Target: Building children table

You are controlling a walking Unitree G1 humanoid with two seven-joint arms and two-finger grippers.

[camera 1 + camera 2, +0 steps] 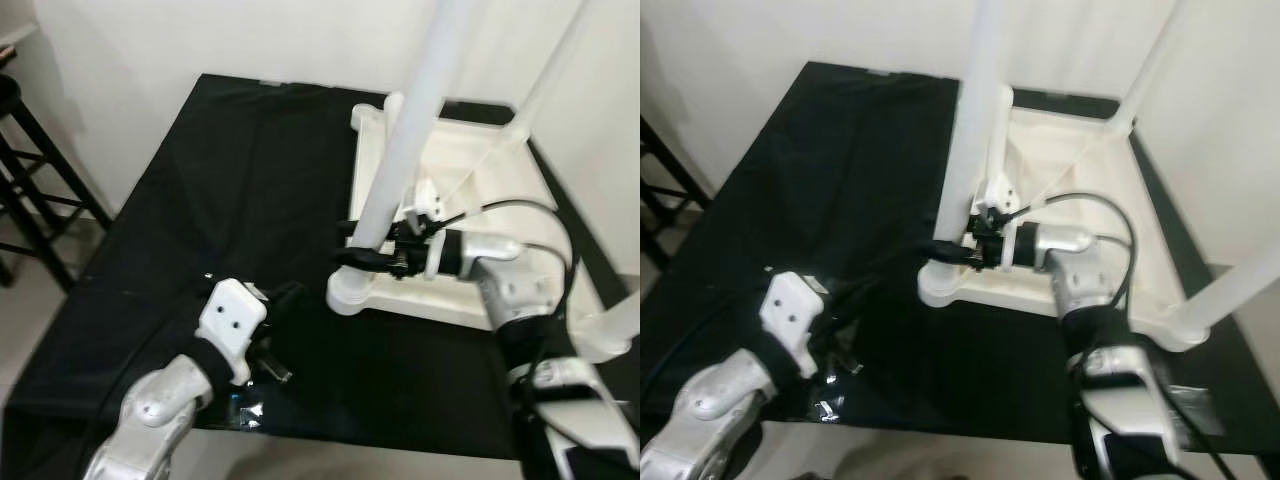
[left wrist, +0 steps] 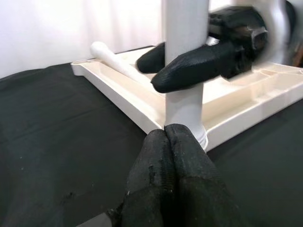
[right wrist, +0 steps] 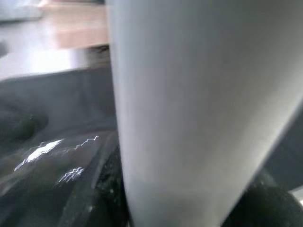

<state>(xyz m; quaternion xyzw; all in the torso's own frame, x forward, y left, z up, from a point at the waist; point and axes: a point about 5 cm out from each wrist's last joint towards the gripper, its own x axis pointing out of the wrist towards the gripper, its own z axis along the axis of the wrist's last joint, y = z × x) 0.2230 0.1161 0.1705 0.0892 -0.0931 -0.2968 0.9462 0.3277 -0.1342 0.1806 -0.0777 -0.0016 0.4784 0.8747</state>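
Observation:
A white children's table [image 1: 500, 185] lies upside down on a black cloth [image 1: 250, 170], with its legs pointing up. My right gripper [image 1: 362, 250] is shut on the near-left leg [image 1: 410, 130] just above its base socket, one black finger [image 2: 199, 61] on each side of the leg [image 2: 184, 28]. The right wrist view looks straight onto that leg [image 3: 199, 109]. My left gripper [image 1: 285, 300] is held well above the cloth to the left of the table corner. Its fingertips [image 2: 165, 135] are pressed together with nothing between them and point at the leg's base.
Two more legs stand at the far right [image 1: 545, 80] and near right [image 1: 615, 330] corners. A black stool [image 1: 30, 170] stands on the floor to the left. Crumpled clear plastic [image 1: 245, 410] lies near the cloth's front edge. A white wall runs behind.

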